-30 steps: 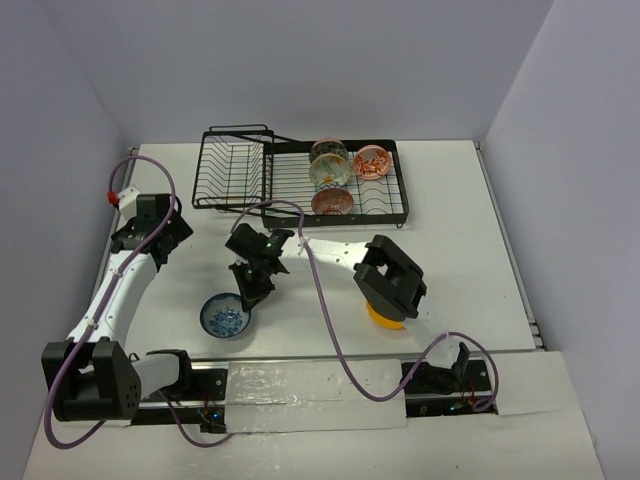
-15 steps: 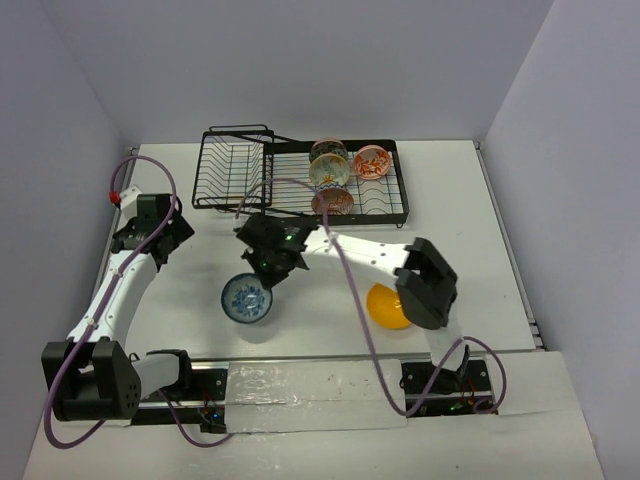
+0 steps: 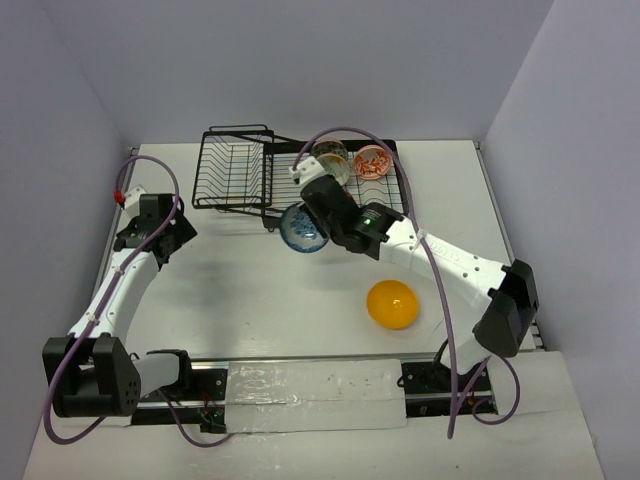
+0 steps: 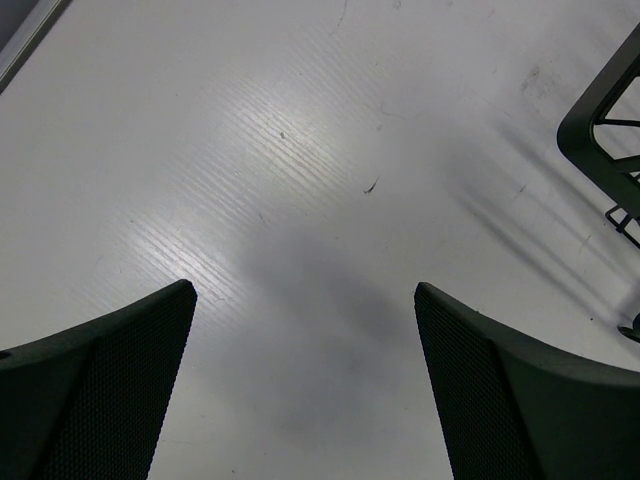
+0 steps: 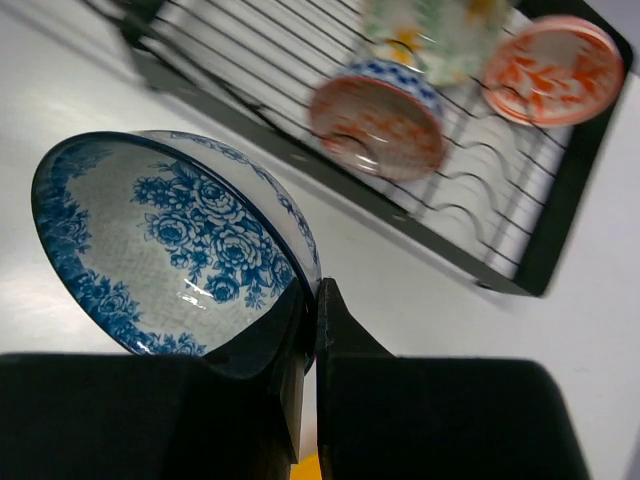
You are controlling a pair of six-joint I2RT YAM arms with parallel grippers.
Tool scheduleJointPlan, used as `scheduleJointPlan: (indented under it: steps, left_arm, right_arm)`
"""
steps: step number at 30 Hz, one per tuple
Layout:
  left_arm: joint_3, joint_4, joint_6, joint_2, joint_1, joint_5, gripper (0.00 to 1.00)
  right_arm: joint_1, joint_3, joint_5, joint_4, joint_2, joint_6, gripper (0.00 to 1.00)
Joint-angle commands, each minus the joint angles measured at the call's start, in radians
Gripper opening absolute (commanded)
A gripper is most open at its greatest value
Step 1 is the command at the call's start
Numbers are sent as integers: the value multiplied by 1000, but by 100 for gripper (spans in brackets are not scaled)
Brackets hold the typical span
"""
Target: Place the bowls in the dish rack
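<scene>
The right hand (image 5: 308,300) is clamped on the rim of the blue patterned bowl (image 5: 170,240), holding it tilted just off the near edge of the dish rack (image 5: 560,215). It should go on edge into a free divider slot beside the pink-red bowl (image 5: 375,115), clearing the frame before release. The left hand (image 4: 305,300), jaws apart, waits left of the rack.
</scene>
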Motion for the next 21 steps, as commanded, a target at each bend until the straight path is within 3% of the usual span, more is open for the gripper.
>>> scheduleJointPlan:
  steps: [1, 6, 11, 15, 21]
  left_arm:
    - [35, 29, 13, -7, -4, 6, 96]
    - [35, 26, 15, -4, -5, 3, 96]
    - [35, 26, 16, 3, -5, 1, 96]
    - [37, 29, 20, 10, -5, 7, 96]
    - [38, 26, 23, 36, -5, 9, 96]
  right_arm:
    - [-88, -90, 158, 181, -115, -106, 0]
    - [-245, -287, 146, 498, -239, -282, 0]
    - [-374, -269, 107, 531, -227, -319, 0]
    - [-441, -277, 48, 650, -189, -382, 0]
    - [-530, -220, -29, 741, -31, -446, 0]
